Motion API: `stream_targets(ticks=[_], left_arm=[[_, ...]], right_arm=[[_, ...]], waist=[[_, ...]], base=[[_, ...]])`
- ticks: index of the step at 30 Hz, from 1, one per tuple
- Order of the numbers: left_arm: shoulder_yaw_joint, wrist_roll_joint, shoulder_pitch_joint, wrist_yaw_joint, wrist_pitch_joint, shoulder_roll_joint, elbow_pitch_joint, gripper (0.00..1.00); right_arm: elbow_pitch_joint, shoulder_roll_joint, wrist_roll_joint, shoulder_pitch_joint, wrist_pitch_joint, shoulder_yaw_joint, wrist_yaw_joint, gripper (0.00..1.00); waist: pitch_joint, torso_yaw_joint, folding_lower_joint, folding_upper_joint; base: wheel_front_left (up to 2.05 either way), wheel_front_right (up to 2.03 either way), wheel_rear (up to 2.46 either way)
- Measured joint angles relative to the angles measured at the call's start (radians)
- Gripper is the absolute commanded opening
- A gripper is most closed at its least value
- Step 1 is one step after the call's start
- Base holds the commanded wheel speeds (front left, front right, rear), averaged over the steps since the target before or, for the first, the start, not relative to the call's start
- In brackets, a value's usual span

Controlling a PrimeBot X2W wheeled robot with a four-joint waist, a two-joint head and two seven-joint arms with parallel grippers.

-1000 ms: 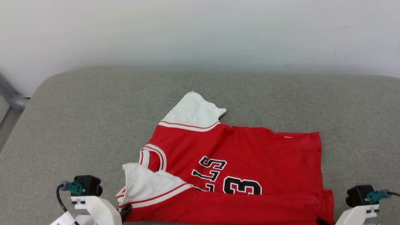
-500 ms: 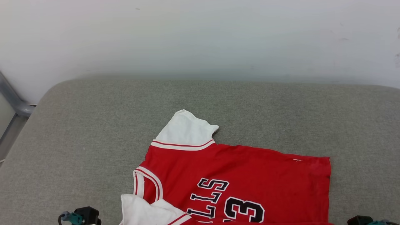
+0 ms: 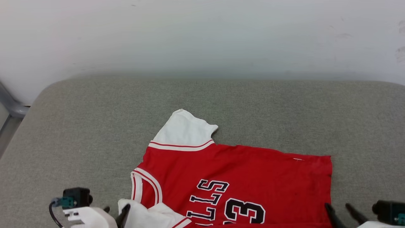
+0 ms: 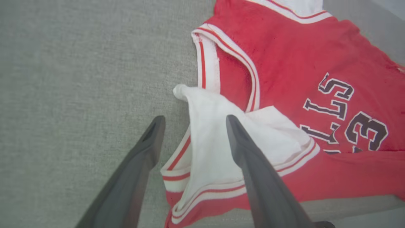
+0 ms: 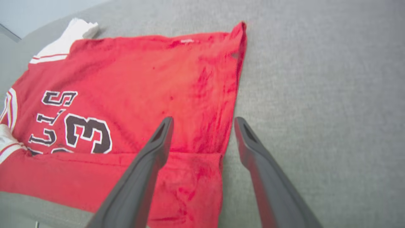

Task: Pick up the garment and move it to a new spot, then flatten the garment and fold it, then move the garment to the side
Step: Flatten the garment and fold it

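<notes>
The garment [image 3: 240,177], a red jersey with white sleeves and black lettering, lies flat on the grey cushion [image 3: 79,133]. Its near edge is folded over the lower part of the number, and the near white sleeve [image 4: 215,136] lies folded onto the chest. My left gripper [image 3: 116,210] is open at the garment's near left corner, one finger over the bare cushion and one over that sleeve [image 4: 194,122]. My right gripper [image 3: 340,210] is open at the near right corner, its fingers astride the garment's right edge [image 5: 204,122]. Neither holds cloth.
The grey cushion stretches far to the left, right and behind the garment. A white wall [image 3: 202,38] rises behind it. A grey metal rail [image 3: 12,107] shows at the far left edge, beyond the cushion's rounded corner.
Both grippers have gone from shut to open and let go of the garment's near folded edge. The head camera has shifted, so the garment sits lower in the picture.
</notes>
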Motion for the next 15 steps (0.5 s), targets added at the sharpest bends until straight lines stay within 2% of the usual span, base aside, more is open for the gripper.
stream_targets(ticks=[6, 11, 15], left_arm=[[0.015, 0.085, -0.093, -0.002, -0.128, -0.026, -0.007, 1.00], [0.026, 0.123, -0.204, -0.015, -0.215, -0.073, 0.018, 1.00], [0.031, 0.139, -0.310, -0.041, -0.227, -0.085, 0.057, 1.00]], right_arm=[[-0.076, 0.022, -0.078, -0.062, -0.163, -0.019, 0.000, 1.00], [-0.155, 0.033, -0.121, -0.127, -0.214, -0.020, 0.000, 1.00], [-0.199, 0.041, -0.136, -0.181, -0.212, -0.010, 0.000, 1.00]], waist=[[0.022, -0.013, -0.0001, 0.0000], [0.075, -0.030, 0.0000, 0.0000], [0.136, -0.051, 0.0000, 0.0000]], base=[[0.00, 0.00, 0.00], [0.00, 0.00, 0.00], [0.00, 0.00, 0.00]])
